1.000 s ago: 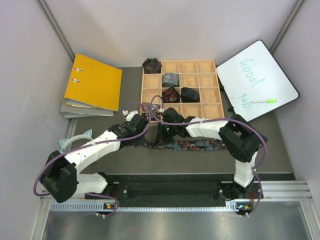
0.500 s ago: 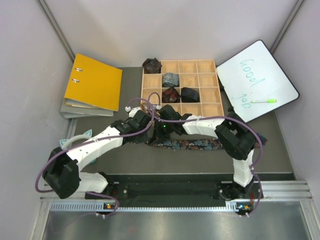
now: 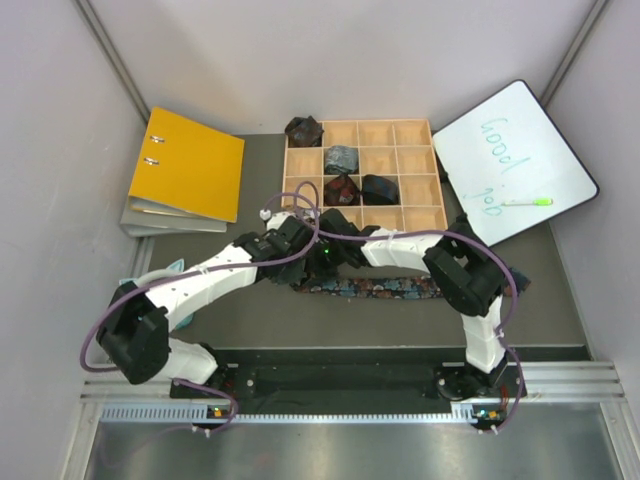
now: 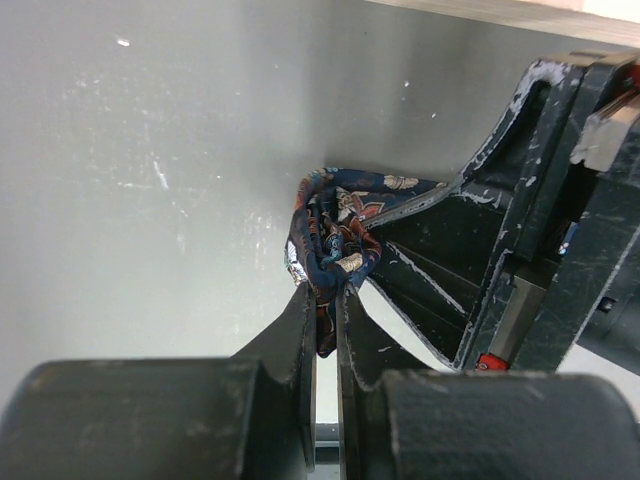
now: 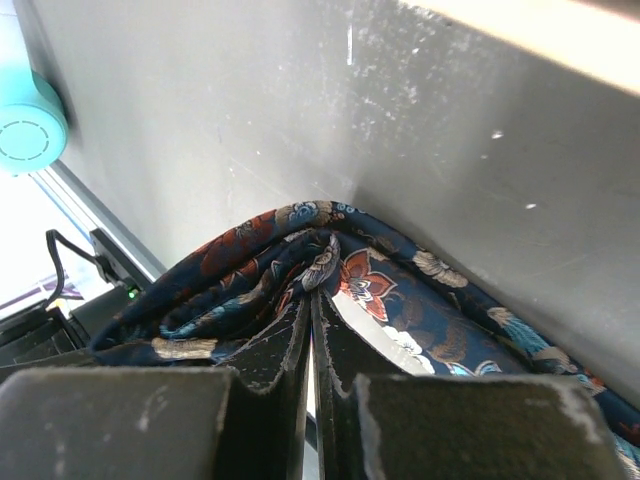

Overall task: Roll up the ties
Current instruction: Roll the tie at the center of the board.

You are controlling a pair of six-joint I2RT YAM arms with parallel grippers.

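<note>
The navy floral tie (image 3: 385, 288) lies stretched along the grey table in front of the wooden box (image 3: 437, 178). Its left end is folded into a small bunch. My left gripper (image 3: 304, 262) is shut on that bunch, seen in the left wrist view (image 4: 325, 292) with the tie (image 4: 335, 225) pinched between the tips. My right gripper (image 3: 323, 267) is shut on the same folded end from the other side (image 5: 312, 292), with the tie (image 5: 420, 310) draped over its fingers. Rolled ties sit in the box: dark maroon (image 3: 304, 130), grey-blue (image 3: 341, 158), maroon (image 3: 342, 190), black (image 3: 380, 188).
A yellow binder (image 3: 188, 163) lies on grey folders at the back left. A whiteboard (image 3: 512, 160) with a green marker (image 3: 527, 201) leans at the back right. A teal object (image 3: 165, 268) lies beside the left arm. Purple cables loop over both arms.
Both grippers have moved together toward the box's front left corner. The left arm has swung right and forward. The tie's right end has slid a little to the left.
</note>
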